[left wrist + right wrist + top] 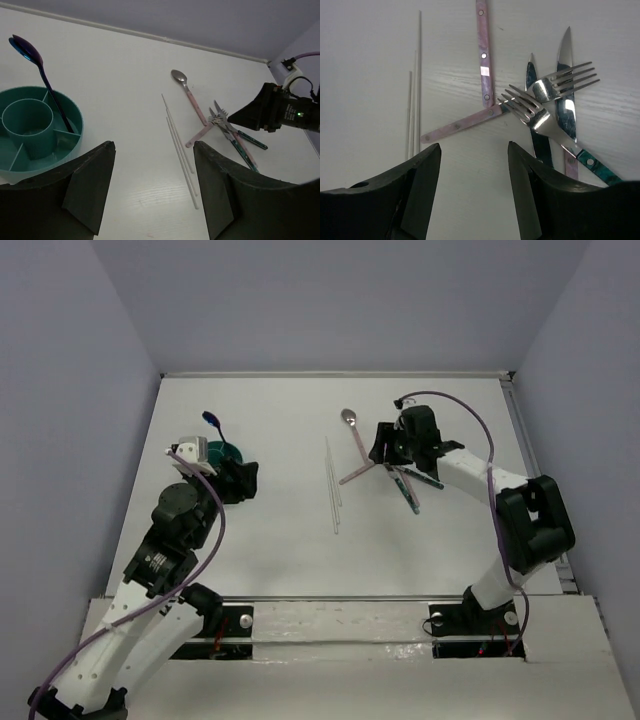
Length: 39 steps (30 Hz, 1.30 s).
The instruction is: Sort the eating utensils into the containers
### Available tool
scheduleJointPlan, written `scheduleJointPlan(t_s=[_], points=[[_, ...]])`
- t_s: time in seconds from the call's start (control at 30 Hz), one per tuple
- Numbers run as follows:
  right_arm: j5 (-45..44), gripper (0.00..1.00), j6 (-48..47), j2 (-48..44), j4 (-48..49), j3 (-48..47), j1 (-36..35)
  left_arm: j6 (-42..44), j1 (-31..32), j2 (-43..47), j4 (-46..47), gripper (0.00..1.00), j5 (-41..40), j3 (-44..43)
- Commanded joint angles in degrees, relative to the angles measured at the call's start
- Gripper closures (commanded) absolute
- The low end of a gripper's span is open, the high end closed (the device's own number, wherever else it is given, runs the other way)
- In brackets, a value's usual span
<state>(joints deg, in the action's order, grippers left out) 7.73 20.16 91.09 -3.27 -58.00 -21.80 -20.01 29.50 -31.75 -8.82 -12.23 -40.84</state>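
The teal divided cup [75,117] stands at the left, and a blue-purple spoon [25,47] leans upright in one of its outer compartments. My left gripper [152,147] hovers open just right of the cup [228,452], nothing between its fingers. A silver spoon with a pink handle [179,76] lies mid-table beside thin white sticks [180,150]. Two forks [535,107] cross over knives [565,50] and a pink-handled piece [460,125]. My right gripper [474,146] hangs open just short of that pile [408,488], holding nothing.
The white sticks [333,485] lie between the two arms. Grey walls close in the table at the back and both sides. A raised rail [520,430] runs along the right table edge.
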Motion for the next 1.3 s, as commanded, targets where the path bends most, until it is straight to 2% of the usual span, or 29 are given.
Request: scheduleJointPlan(t_s=[0.0, 0.17, 0.37, 0.57, 0.7, 0.8, 0.9, 0.93, 1.0, 1.13, 1.27], points=[[-5.2, 0.38, -4.9, 7.6, -7.4, -11.4, -0.8, 0.8, -2.1, 2.1, 2.8, 0.36, 3.1, -0.3], [-7.0, 0.38, -7.4, 16.4, -13.6, -21.4, -2.0, 1.0, -4.3, 1.6, 3.3, 0.36, 8.3, 0.0], [-9.7, 0.40, -9.4, 26.1, -18.9, -33.0, -3.2, 1.1, -4.8, 2.0, 3.5, 0.36, 9.9, 0.0], [-10.4, 0.50, -10.6, 33.4, -22.6, -39.3, -4.2, 1.2, -4.8, 2.7, 3.5, 0.36, 9.9, 0.1], [-11.2, 0.69, -10.7, 35.9, -21.6, -40.2, -4.7, 1.0, -5.3, 2.1, 3.6, 0.36, 10.2, 0.1], [-12.1, 0.69, -10.6, 37.7, -21.0, -42.4, -4.7, 0.9, -5.8, 1.3, 3.9, 0.36, 10.7, 0.1], [-11.6, 0.70, -10.8, 38.5, -20.8, -43.3, -4.7, 0.7, -5.9, 0.5, 3.9, 0.36, 11.3, 0.2], [-11.2, 0.85, -11.3, 38.6, -20.6, -43.3, -4.7, 0.7, -6.5, 0.1, 4.0, 0.36, 11.3, 0.2], [-11.4, 1.00, -11.4, 38.6, -19.6, -43.7, -4.7, 0.1, -7.1, -0.7, 4.7, 0.36, 12.0, 0.5], [-10.0, 1.00, -12.5, 35.6, -11.9, -43.3, -4.7, -1.2, -8.1, -3.2, 5.7, 0.37, 15.4, 0.1], [-4.4, 1.00, -12.2, 30.1, -5.4, -43.9, -4.7, -4.1, -8.1, -4.3, 7.9, 0.39, 17.1, -1.1]])
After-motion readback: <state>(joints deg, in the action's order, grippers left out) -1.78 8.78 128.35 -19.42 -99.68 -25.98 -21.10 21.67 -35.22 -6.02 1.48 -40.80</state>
